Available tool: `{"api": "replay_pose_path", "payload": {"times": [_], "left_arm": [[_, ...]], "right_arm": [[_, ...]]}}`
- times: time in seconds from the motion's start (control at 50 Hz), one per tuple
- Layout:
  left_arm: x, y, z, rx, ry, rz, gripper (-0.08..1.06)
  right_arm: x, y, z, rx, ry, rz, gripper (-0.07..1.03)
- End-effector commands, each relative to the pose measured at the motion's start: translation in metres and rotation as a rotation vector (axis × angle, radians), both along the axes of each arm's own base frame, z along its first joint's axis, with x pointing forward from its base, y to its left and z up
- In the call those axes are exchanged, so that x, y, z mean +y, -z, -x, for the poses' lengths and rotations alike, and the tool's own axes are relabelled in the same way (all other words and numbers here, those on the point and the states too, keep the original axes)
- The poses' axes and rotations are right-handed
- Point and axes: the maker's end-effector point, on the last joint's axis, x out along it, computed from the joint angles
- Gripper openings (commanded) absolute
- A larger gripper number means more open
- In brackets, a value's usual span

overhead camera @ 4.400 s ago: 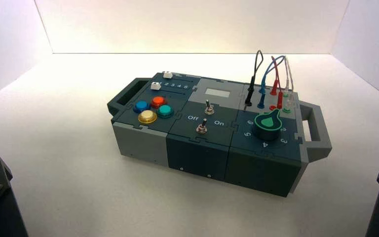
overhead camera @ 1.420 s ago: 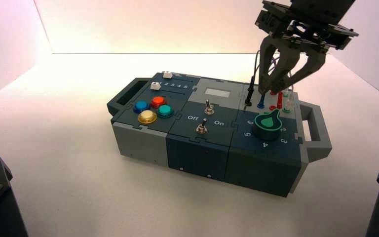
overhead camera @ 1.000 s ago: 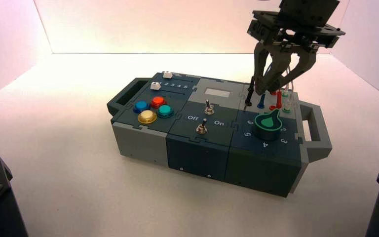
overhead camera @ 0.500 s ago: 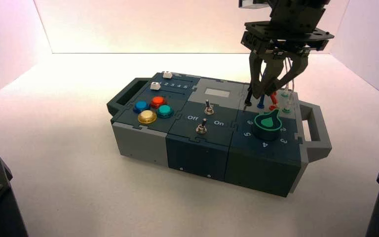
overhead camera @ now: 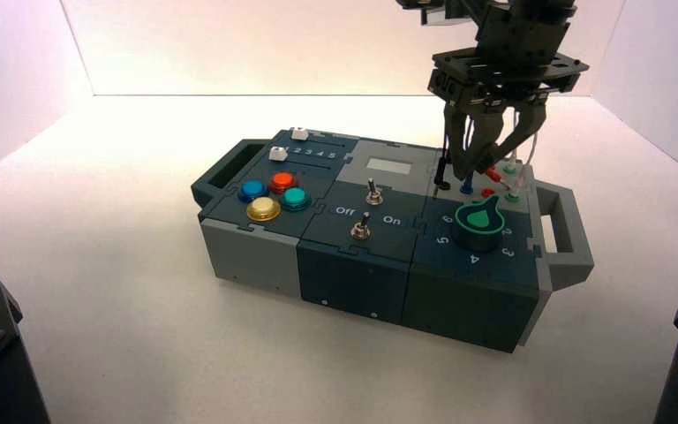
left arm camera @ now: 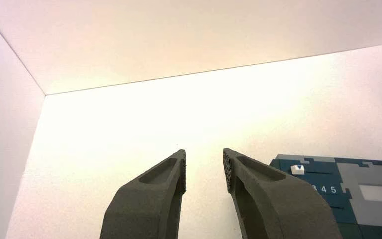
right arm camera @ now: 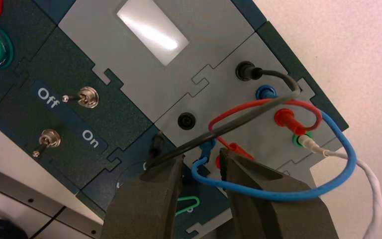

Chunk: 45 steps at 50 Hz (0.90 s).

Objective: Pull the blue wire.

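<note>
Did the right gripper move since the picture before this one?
Yes, a little: the right gripper moved slightly to the robot's left, nearer the black plug, judged against the big dark knob.

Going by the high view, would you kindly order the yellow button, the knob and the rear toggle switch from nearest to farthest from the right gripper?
1. Knob: right side, nearest the right gripper.
2. Rear toggle switch: middle section.
3. Yellow button: left section.

A lab-like test booth (plain pale walls [overhead camera: 335, 44]) around a panelled box [overhead camera: 353, 230].
</note>
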Motion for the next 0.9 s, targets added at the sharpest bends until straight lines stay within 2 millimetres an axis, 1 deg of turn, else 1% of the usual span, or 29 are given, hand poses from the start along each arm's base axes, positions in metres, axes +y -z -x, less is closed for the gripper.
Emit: {"api": "replay_pose_path", "payload": {"times": [0.02, 0.26, 0.34, 0.42, 0.48, 0.54, 0.58, 0.62, 0.66, 0.7, 0.8, 0.9], "left_arm": [[-0.002, -0.013, -0.004, -0.036, 0.002, 0.008, 0.43], [-0.002, -0.015, -0.004, -0.042, 0.002, 0.009, 0.43], [-0.001, -0.015, -0.003, -0.045, 0.002, 0.010, 0.43], [-0.001, -0.015, -0.002, -0.047, 0.002, 0.009, 0.43], [-0.001, -0.016, -0.002, -0.049, 0.002, 0.011, 0.43], [-0.001, -0.016, -0.002, -0.051, 0.000, 0.011, 0.43], [-0.001, -0.017, -0.002, -0.054, 0.000, 0.011, 0.43], [-0.001, -0.017, -0.002, -0.054, 0.002, 0.010, 0.43], [-0.001, -0.017, -0.002, -0.055, 0.001, 0.012, 0.43], [-0.001, -0.017, -0.002, -0.057, 0.000, 0.011, 0.43], [-0.001, -0.017, -0.002, -0.056, 0.000, 0.010, 0.43], [-0.001, -0.017, -0.002, -0.057, 0.000, 0.011, 0.43]], "right_arm": [[0.005, -0.007, -0.010, -0.032, 0.005, -0.018, 0.41], [0.005, -0.001, -0.012, -0.028, -0.001, -0.007, 0.41], [0.005, 0.001, -0.012, -0.025, -0.001, -0.003, 0.39], [0.005, 0.004, -0.013, -0.023, -0.003, 0.002, 0.29], [0.004, 0.006, -0.012, -0.020, -0.006, 0.008, 0.19], [0.003, 0.008, -0.012, -0.017, -0.006, 0.011, 0.15], [0.003, 0.008, -0.012, -0.017, -0.006, 0.011, 0.11], [0.003, 0.008, -0.012, -0.021, -0.010, 0.013, 0.01], [0.002, 0.007, -0.013, -0.024, -0.011, 0.013, -0.04], [0.002, 0.007, -0.013, -0.026, -0.012, 0.013, -0.02], [0.002, 0.002, -0.013, -0.035, -0.011, 0.009, -0.02], [0.002, -0.006, -0.012, -0.041, -0.010, 0.005, -0.02]]}}
